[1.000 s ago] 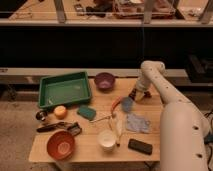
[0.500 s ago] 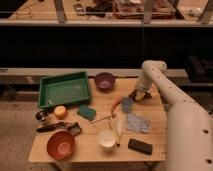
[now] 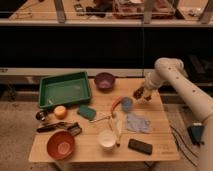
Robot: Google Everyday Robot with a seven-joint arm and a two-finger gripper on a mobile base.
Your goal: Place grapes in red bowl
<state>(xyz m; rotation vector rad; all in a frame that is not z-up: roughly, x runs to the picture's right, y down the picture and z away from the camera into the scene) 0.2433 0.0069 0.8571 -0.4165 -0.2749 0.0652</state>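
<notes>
Camera view: gripper (image 3: 141,94) at right edge near back corner, at grapes (image 3: 137,93); hold or not, cannot tell. Step: pickup. Next you cross table to red bowl (image 3: 61,145), front-left corner.

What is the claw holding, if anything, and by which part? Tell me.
Possibly the grapes, by the claw at the table's rear right corner; whether the bunch is gripped, and by which part, cannot be told.
</notes>
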